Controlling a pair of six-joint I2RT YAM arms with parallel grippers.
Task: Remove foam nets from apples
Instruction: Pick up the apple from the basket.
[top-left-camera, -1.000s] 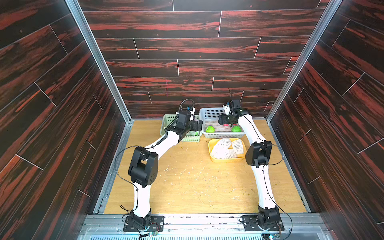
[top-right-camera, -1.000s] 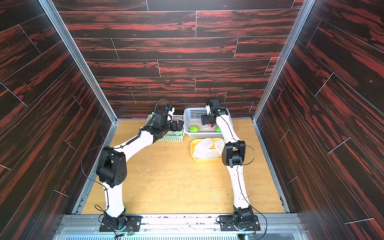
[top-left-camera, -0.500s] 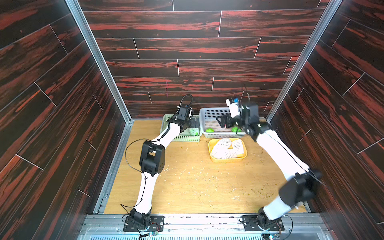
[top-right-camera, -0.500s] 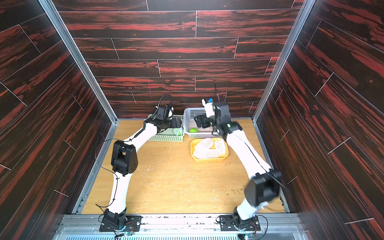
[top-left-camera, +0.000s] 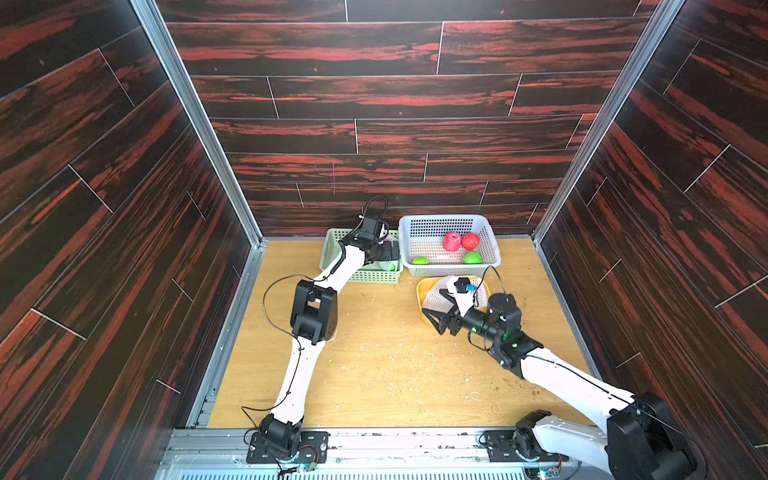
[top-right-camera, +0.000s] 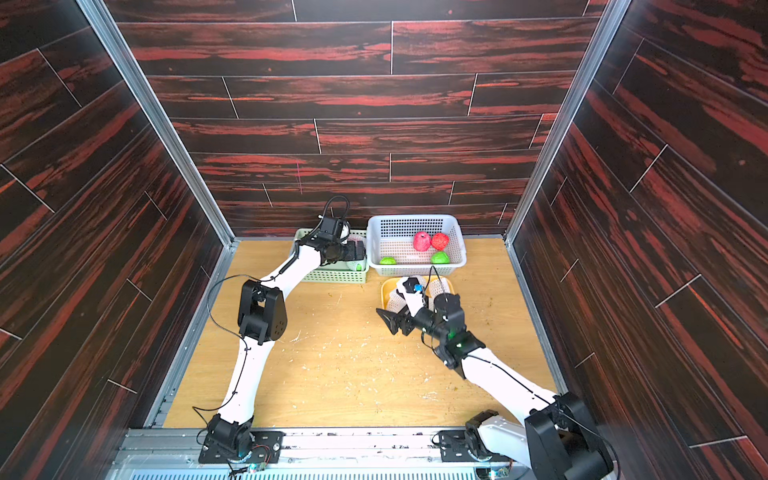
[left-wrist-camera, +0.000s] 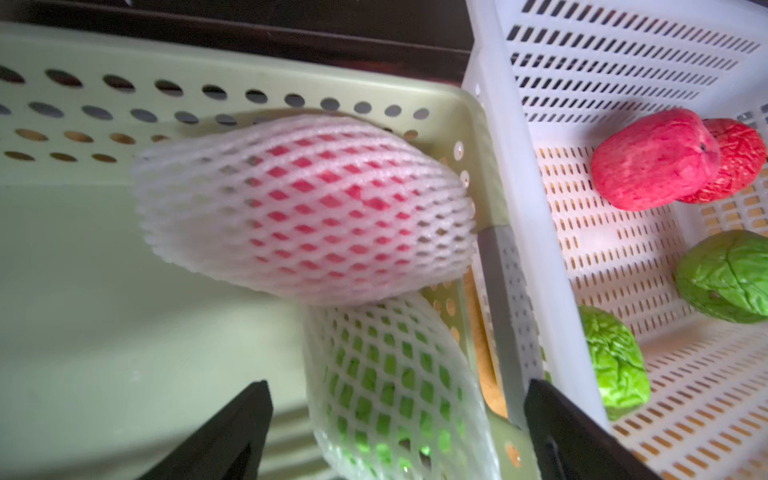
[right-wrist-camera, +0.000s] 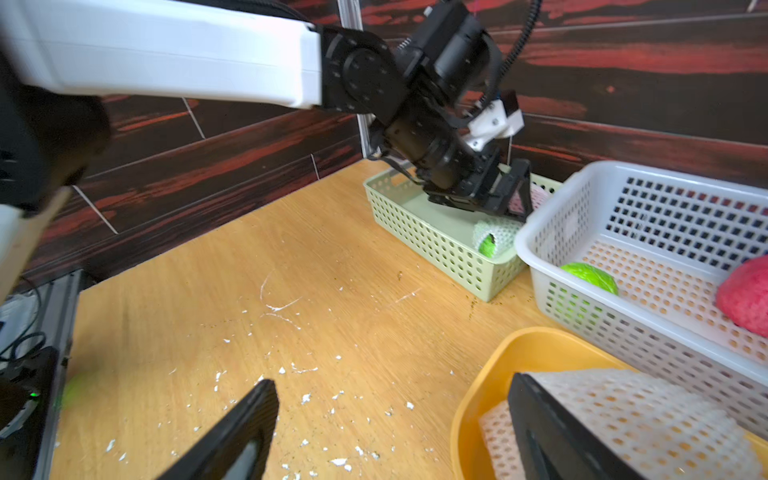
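Left claw (left-wrist-camera: 399, 386) gapes wide, holding nothing, dipped into green basket (top-left-camera: 332, 245) at back of tabletop (top-left-camera: 374, 365), one finger on each side of netted green apple (left-wrist-camera: 374, 353). Netted red apple (left-wrist-camera: 303, 208) lies just beyond, touching it, in the corner nearest white basket (top-left-camera: 444, 224). That basket holds two bare red apples (top-left-camera: 452, 241) touching and two bare green apples (top-left-camera: 472, 258) apart. Yellow tray (top-left-camera: 420, 291) in front holds empty foam nets (top-left-camera: 438, 297). Right claw (top-left-camera: 434, 318) is wide and empty at tray's near-left edge; contact with nets unclear.
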